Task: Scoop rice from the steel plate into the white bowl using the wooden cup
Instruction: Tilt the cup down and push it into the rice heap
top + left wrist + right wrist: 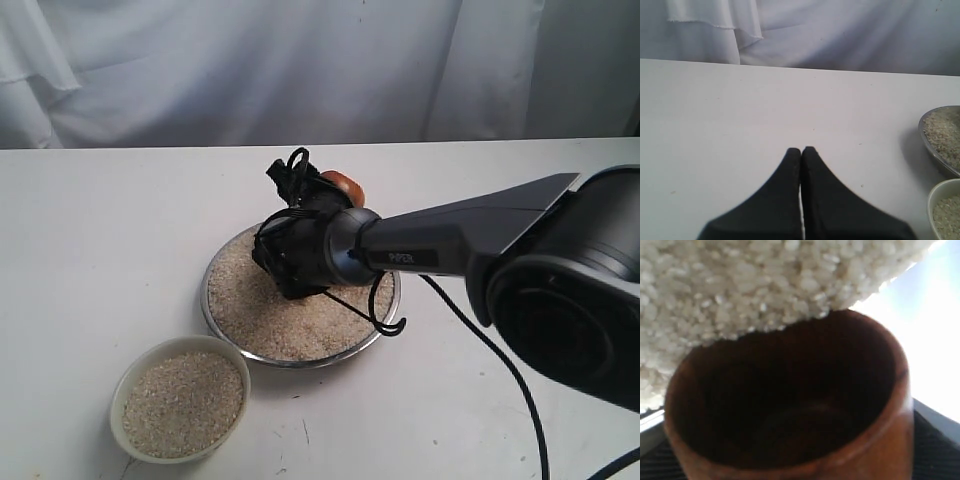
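Wooden cup (pixel 790 405) at rice (pixel 740 285), near plate (pixel 300 363) rim

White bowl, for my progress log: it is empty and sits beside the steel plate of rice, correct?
No. The white bowl is not empty: the exterior view shows it well filled with rice. It does sit beside the steel plate of rice.

Pale beige rice (pixel 290 325), silver steel plate (pixel 292 361), cream white bowl (pixel 180 343), reddish-brown wooden cup (pixel 343 184), white table (pixel 100 230)
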`<state>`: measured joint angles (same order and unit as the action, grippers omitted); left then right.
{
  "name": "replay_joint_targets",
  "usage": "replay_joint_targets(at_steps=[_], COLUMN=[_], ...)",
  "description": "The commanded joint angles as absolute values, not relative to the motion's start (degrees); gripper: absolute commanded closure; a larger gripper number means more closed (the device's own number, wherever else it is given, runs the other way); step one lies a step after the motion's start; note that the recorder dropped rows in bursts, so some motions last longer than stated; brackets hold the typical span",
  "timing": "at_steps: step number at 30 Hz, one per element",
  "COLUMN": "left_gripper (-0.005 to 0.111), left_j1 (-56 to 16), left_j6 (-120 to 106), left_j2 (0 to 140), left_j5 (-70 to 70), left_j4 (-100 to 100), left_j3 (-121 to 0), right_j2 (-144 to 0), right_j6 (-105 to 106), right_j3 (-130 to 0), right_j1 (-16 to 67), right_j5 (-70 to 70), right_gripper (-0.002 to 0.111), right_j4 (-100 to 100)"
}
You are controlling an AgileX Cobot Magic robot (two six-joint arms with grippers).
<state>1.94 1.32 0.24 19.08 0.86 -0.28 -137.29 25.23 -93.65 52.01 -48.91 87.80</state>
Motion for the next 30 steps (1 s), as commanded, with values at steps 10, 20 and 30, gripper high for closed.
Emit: replay_joint_targets(at_steps=[10,20,30], left_gripper=[0.107,0.107,0.107], left_j1=[1.79,1.79,1.79], left_j6=[1.35,1.35,1.35], left_j2=[0.0,0.0,0.0], left_j5=[18.27,18.27,18.27], left_j4=[0.79,0.79,0.79], left_j3=[0.0,0.0,0.0], right_j2=[-137.27,-137.05,-137.05], right_j6=[36.4,37.27,39.68], right_j3=[-93.8,-93.8,-93.8], right_j1=[51.82,53.07,55.34], right_j5=[-47.01,-46.53,-46.5], right_gripper=[0.108,0.108,0.108], right_j4=[76.63,73.07,68.46])
